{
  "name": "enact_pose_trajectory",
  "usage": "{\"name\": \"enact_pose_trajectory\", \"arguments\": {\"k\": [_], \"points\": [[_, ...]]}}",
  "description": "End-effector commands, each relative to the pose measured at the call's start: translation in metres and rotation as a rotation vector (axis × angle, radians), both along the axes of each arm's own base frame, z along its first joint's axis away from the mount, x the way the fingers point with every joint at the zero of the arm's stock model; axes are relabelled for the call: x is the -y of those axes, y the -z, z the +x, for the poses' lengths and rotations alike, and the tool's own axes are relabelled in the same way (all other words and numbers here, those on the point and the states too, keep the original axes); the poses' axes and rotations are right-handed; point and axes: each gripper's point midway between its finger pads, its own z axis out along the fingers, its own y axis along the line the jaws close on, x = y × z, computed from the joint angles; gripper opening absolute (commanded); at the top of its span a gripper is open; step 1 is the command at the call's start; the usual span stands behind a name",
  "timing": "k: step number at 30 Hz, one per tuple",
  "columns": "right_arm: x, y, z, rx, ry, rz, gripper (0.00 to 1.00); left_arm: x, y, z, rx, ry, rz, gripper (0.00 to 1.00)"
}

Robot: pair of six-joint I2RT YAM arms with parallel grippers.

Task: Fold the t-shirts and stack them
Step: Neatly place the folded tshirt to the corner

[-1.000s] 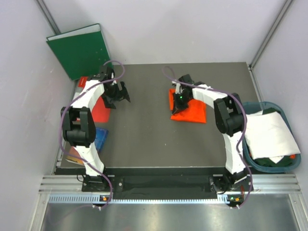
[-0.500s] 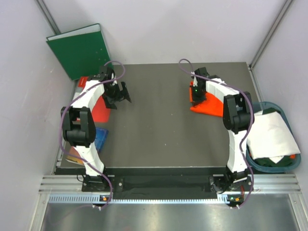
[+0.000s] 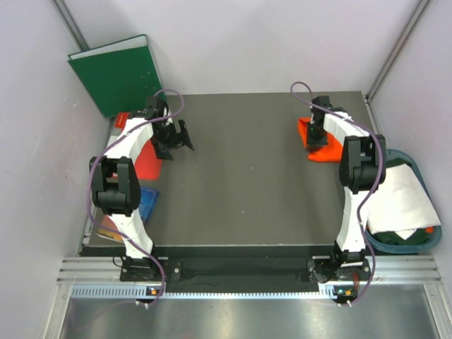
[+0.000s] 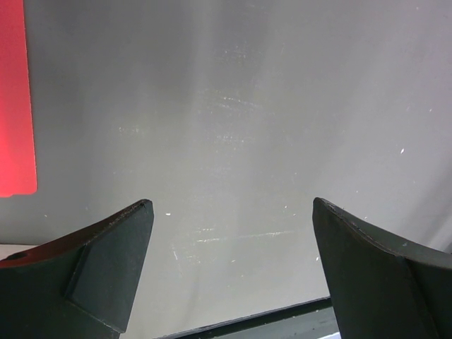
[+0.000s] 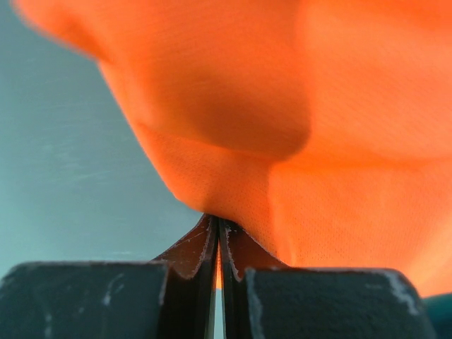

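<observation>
The folded orange t-shirt point(image 3: 319, 143) lies at the far right of the dark table, near its right edge. My right gripper point(image 3: 316, 132) is shut on its edge; in the right wrist view the jaws pinch orange cloth point(image 5: 282, 141) at the right gripper point(image 5: 218, 226). The white t-shirt point(image 3: 397, 196) lies spread over the basket at the right. My left gripper point(image 3: 176, 145) is open and empty over bare table at the far left; in the left wrist view the left gripper point(image 4: 233, 212) has its fingers point(image 4: 106, 254) wide apart.
A green binder point(image 3: 116, 74) leans against the left wall. A red folder point(image 3: 145, 159) lies at the table's left edge, also in the left wrist view point(image 4: 14, 106). A dark teal basket point(image 3: 417, 240) stands off the right edge. Blue items point(image 3: 147, 205) lie at the left.
My right gripper has dragged the orange t-shirt rightward from mid-table to near the right edge. The left arm has not moved.
</observation>
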Motion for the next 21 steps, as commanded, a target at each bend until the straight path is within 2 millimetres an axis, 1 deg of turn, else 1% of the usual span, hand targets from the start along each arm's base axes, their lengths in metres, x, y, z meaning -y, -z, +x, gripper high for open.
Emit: {"name": "enact_pose_trajectory", "arguments": {"k": [1, 3, 4, 5, 7, 8, 10, 11, 12, 13, 14, 15, 16, 17, 18, 20, 21], "points": [[0.04, -0.011, 0.001, 0.001, 0.069, -0.081, 0.0, 0.005, -0.01, 0.006, 0.046, 0.023, -0.018, 0.99], [0.041, -0.015, 0.004, 0.011, 0.064, -0.076, 0.0, 0.005, -0.01, 0.006, 0.044, 0.022, -0.021, 0.99], [0.037, -0.021, 0.01, 0.034, 0.056, -0.058, 0.0, 0.005, -0.01, 0.006, 0.046, 0.022, -0.022, 0.99], [0.025, -0.026, 0.015, 0.055, 0.027, 0.004, 0.0, 0.005, -0.01, 0.006, 0.044, 0.02, -0.022, 0.99], [0.014, -0.043, 0.029, 0.122, 0.003, 0.044, 0.0, 0.005, -0.009, 0.004, 0.042, 0.02, -0.023, 0.99], [0.003, -0.049, 0.032, 0.139, -0.025, 0.078, 0.0, 0.005, -0.008, 0.004, 0.04, 0.018, -0.022, 0.99], [-0.01, -0.065, 0.044, 0.189, -0.049, 0.102, 0.0, 0.004, -0.007, 0.003, 0.034, 0.011, -0.017, 0.99], [-0.017, -0.068, 0.048, 0.2, -0.067, 0.105, 0.0, 0.004, -0.007, 0.003, 0.037, 0.008, -0.017, 0.99], [-0.022, -0.063, 0.049, 0.19, -0.076, 0.107, 0.0, 0.004, -0.007, 0.003, 0.035, 0.006, -0.016, 0.99], [-0.026, -0.069, 0.057, 0.208, -0.087, 0.112, 0.0, 0.004, -0.007, 0.003, 0.036, 0.004, -0.017, 0.99], [-0.031, -0.066, 0.059, 0.2, -0.096, 0.113, 0.0, 0.003, -0.007, 0.002, 0.034, 0.003, -0.017, 0.99], [-0.033, -0.05, 0.058, 0.155, -0.096, 0.113, 0.0, 0.003, -0.007, 0.002, 0.036, 0.002, -0.015, 0.99], [-0.036, -0.053, 0.065, 0.167, -0.1, 0.12, 0.0, 0.003, -0.007, 0.002, 0.036, 0.001, -0.014, 0.99], [-0.037, -0.049, 0.066, 0.154, -0.098, 0.124, 0.0, 0.003, -0.007, 0.001, 0.036, 0.001, -0.014, 0.99], [-0.038, -0.036, 0.067, 0.129, -0.093, 0.13, 0.0, 0.003, -0.008, 0.001, 0.036, 0.002, -0.012, 0.99], [-0.039, -0.031, 0.072, 0.133, -0.089, 0.132, 0.0, 0.002, -0.009, 0.001, 0.04, -0.001, -0.006, 0.99], [-0.039, -0.022, 0.073, 0.118, -0.082, 0.133, 0.0, 0.002, -0.011, 0.0, 0.041, -0.001, -0.006, 0.99]]}}
